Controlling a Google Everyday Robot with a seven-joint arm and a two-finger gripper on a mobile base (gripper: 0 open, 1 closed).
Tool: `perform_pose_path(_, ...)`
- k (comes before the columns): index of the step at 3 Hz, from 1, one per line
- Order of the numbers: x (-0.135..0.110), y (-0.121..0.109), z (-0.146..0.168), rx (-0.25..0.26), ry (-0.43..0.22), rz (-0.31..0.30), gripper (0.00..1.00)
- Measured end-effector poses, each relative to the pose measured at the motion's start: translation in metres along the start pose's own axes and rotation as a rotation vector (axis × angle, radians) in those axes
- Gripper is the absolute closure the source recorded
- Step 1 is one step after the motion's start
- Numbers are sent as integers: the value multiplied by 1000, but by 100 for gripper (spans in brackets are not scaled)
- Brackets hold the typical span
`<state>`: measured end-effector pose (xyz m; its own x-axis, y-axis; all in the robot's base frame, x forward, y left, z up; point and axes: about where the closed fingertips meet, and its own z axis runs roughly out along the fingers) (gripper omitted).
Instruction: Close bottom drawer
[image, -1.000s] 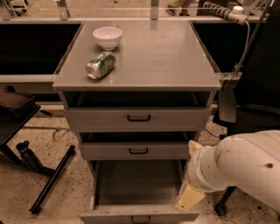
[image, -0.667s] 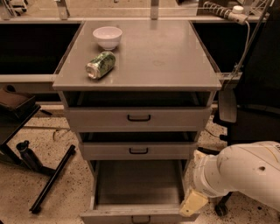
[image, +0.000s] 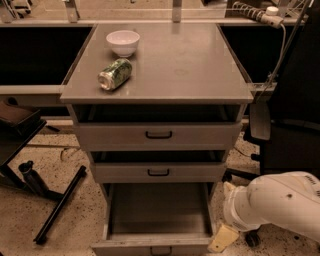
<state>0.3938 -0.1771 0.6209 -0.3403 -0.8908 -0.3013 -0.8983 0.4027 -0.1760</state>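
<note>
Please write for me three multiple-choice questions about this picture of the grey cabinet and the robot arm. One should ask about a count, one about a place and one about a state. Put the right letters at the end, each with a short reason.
1. How many things lie on the cabinet top?
A. One
B. Four
C. Two

2. Where is the gripper?
A. On the cabinet top
B. Low down, just right of the front of the bottom drawer
C. At the far left edge of the view

3. In what state is the bottom drawer?
A. Pulled far out
B. Fully shut
C. Taken out of its frame

Answers:
1 C, because only a white bowl and a green can on its side are there.
2 B, because the gripper sits beside the drawer's right front corner.
3 A, because the drawer's inside floor shows, with nothing in it.
</note>
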Motion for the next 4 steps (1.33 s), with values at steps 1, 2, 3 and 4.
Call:
perform_pose_path(1, 48, 10, 71, -67, 17, 69, 0)
perform_pose_path(2, 75, 20, 129, -114, -29, 139, 0)
perform_pose_path(3, 82, 48, 174, -210, -92, 114, 0)
perform_pose_path(4, 88, 46, 185, -220, -100, 122, 0)
